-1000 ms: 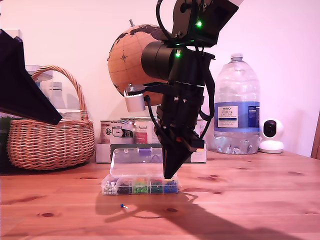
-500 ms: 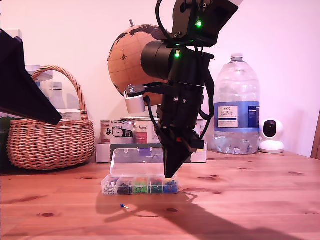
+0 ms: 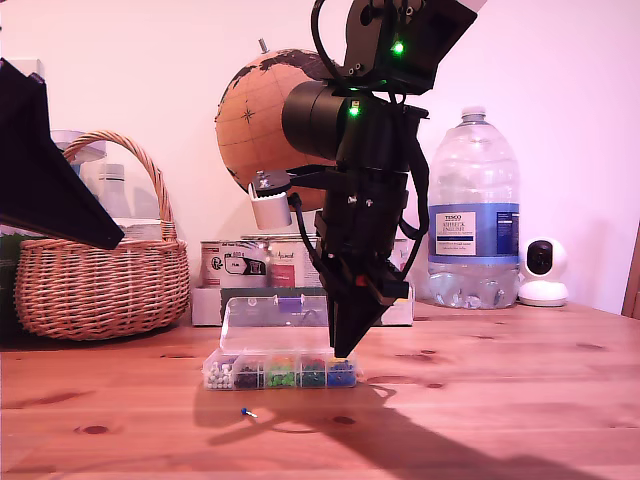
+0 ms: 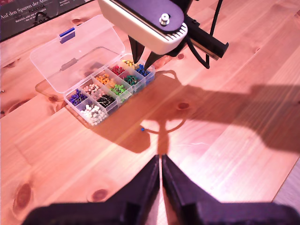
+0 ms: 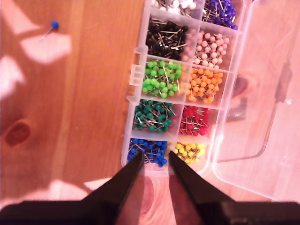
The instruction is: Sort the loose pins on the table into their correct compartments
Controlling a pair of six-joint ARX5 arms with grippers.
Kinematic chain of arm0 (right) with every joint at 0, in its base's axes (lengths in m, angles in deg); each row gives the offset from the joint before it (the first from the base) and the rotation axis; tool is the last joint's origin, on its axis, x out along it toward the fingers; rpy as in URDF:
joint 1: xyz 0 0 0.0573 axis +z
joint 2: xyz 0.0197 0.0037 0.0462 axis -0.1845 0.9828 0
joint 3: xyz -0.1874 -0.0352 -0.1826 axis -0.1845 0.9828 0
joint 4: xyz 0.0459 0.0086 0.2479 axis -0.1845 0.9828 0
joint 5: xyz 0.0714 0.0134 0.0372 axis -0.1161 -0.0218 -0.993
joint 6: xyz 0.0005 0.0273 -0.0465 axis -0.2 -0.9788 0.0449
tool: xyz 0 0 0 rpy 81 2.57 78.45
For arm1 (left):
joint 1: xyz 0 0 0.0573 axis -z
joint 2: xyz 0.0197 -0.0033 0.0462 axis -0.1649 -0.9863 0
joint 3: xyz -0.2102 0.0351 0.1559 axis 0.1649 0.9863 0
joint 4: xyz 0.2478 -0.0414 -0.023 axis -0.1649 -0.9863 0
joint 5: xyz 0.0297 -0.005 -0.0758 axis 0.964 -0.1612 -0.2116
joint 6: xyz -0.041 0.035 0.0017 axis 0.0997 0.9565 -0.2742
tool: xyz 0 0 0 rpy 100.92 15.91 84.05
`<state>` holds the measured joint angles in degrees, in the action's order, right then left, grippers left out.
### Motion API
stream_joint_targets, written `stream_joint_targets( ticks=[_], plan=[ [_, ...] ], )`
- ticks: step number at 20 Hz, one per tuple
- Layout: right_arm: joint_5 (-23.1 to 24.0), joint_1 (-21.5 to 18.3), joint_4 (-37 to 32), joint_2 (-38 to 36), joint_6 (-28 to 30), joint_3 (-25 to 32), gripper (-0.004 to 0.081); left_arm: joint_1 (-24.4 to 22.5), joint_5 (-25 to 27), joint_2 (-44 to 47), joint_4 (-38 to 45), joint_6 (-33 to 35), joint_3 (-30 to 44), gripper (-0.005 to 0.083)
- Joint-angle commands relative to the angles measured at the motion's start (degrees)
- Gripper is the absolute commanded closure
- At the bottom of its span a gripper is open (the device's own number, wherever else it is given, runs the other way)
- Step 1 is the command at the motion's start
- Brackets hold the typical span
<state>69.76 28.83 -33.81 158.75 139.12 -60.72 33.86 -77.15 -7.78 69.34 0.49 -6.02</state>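
One loose blue pin [image 5: 54, 24] lies on the bench [image 3: 500, 400], on bare wood a little in front of the pin box [image 3: 280, 371], well apart from both claws. In the second wrist view its thin shaft runs slantwise away from the ball head, so the long axis lies flat on the wood at an angle to the long side of the box. In the exterior view the head [image 3: 243, 410] is toward that view's left and the shaft tip toward its right. I see no other loose pin in these pictures.

The box stands open, its clear lid [image 4: 70, 49] tilted up and leaning back. The blue compartment [image 5: 147, 151] is at one end of the box, at the exterior view's right.

My second claw [image 5: 153, 161] hangs just above that blue compartment with its jaws narrowly apart. I cannot make out a pin between them; it is too small to tell. I judge the step in hand to be a drop at the blue compartment.

My first claw [image 4: 161, 164] is high above the bench, jaws almost together, holding nothing.

The next move, I think, is to fetch the blue pin. It calls for a low approach, jaws set across the shaft, and a fine pinch, because the pin is tiny and rolls easily.
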Motion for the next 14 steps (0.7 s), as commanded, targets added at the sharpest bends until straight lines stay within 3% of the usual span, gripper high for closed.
stream_joint_targets(
  ticks=[1, 6, 11, 14],
  plan=[
    [-0.02, 0.24, 0.28, 1.25, -0.09, -0.24, 0.0788, -0.11, -0.2, 0.15, 0.26, 0.22, 0.44, 0.0795],
    [-0.07, 1.2, 4.66, -1.27, -0.15, -2.19, 0.0783, -0.11, -0.15, 0.15, 0.22, 0.22, 0.42, 0.0795],
    [-1.14, 4.57, 8.63, -3.52, -1.75, -2.73, 0.0783, -0.11, 2.45, 0.15, 0.04, -0.22, 0.44, 0.0795],
    [-1.7, 6.67, 8.81, -3.52, -7.8, -2.73, 0.0783, -0.11, 1.09, 0.15, -2.38, -1.77, 0.42, 0.0795]
  ],
)
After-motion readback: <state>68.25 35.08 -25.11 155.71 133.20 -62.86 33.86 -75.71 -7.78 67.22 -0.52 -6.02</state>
